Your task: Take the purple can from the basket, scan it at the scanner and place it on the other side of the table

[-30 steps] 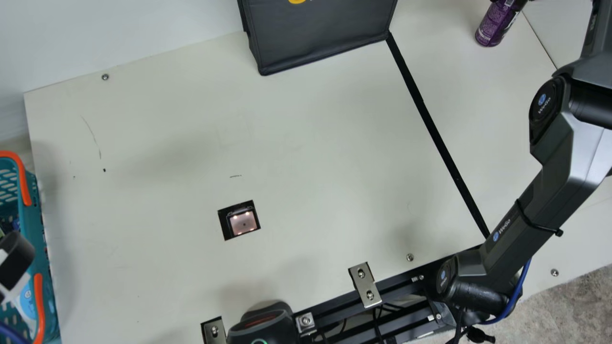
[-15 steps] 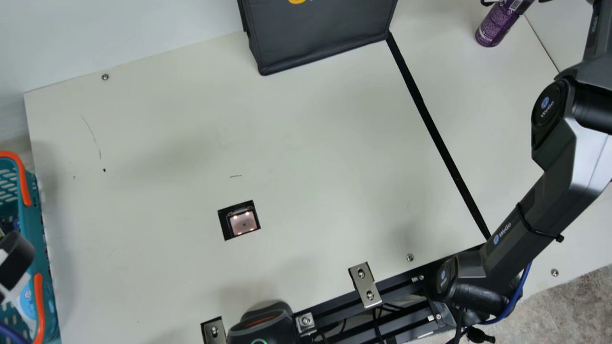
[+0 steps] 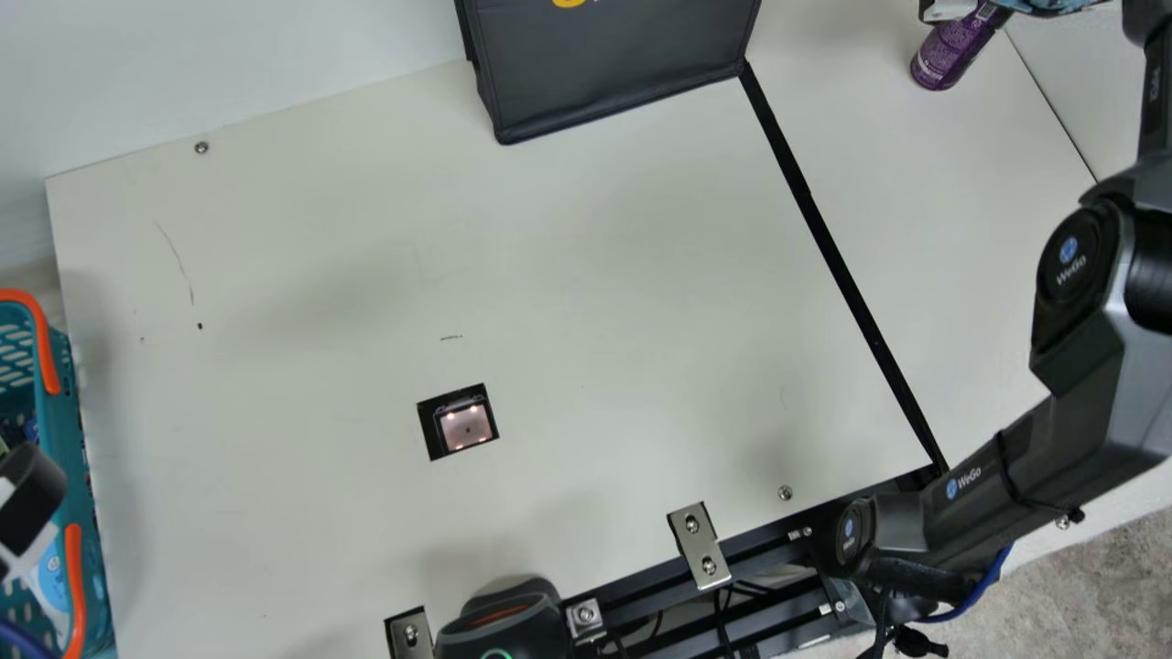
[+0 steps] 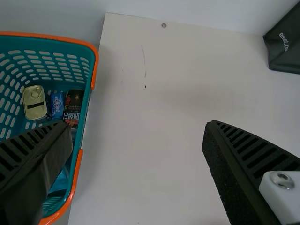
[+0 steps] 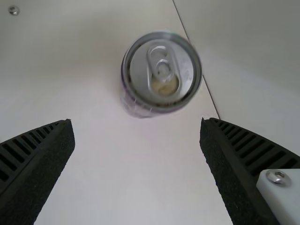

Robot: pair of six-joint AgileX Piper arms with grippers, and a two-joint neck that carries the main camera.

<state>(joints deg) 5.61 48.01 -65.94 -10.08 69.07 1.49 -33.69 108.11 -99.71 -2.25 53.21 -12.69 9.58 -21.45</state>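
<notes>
Purple can (image 3: 950, 53) stands upright, lid uppermost, on the far-right part of the cream table (image 3: 595, 275), close to a thin seam (image 3: 1048, 102). You have your right gripper (image 5: 136, 120) near it with the two fingers spread wide; in the right wrist view nothing is held between them, and the can looks free of both.

From the can's spot, I'd judge the placing done and only your retreat left. Whether the scan registered, you cannot tell from here.

The main risk is that retreat. Swing the arm sideways too soon and a finger could clip the can's upper rim; tall and narrow, it would likely tip and roll. A nudge toward the seam could catch its base there, if the edge is uneven. Back away along the fingers' own line, keeping them apart until you are well clear.

Nearer the middle, the black strip (image 3: 844, 265) divides the can's side from the scanner (image 3: 466, 427), and the dark bag (image 3: 623, 64) sits by the wall; a wide swing of your arm that way might knock it.

At the far left, your left gripper (image 4: 136, 123) is wide and empty beside the basket (image 3: 64, 439); lowering it there could snag the orange handle (image 3: 75, 586).
</notes>
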